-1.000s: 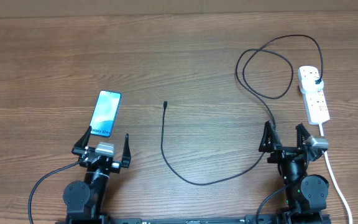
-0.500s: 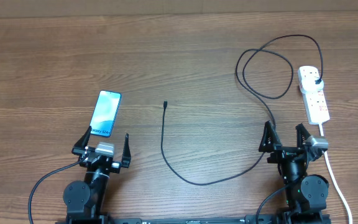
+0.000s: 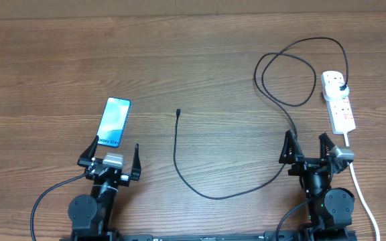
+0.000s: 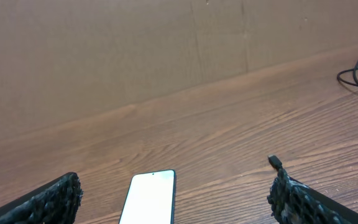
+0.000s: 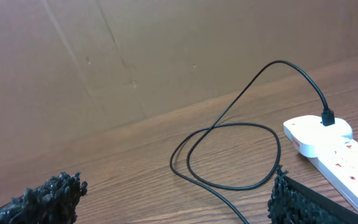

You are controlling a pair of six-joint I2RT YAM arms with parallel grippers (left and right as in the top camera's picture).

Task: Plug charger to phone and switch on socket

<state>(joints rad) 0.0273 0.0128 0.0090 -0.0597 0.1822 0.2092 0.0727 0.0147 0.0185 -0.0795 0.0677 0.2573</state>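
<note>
Overhead: wood-grain worktop (image 3: 193, 60), cardboard wall (image 4: 104, 50) behind. Phone (image 3: 114, 122) front-left, screen text looks like "Galaxy". Charger (image 3: 178, 115) tip mid-worktop, plugged into socket (image 3: 339, 102) by right edge. Left gripper (image 3: 115, 148) and right gripper (image 3: 305, 142) gape empty.

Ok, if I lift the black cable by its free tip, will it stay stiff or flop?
Probably floppy: the cable lies in loose curves and a loop. Its far end looks plugged into the power strip, so pulling may drag that.

A brown wood-grain desk (image 3: 193, 60) carries a slim blue-screened smartphone (image 3: 114, 122) at left, a long thin black charger cable (image 3: 175, 154) looping across the middle, and a white elongated power strip (image 3: 338, 102) at right.
</note>
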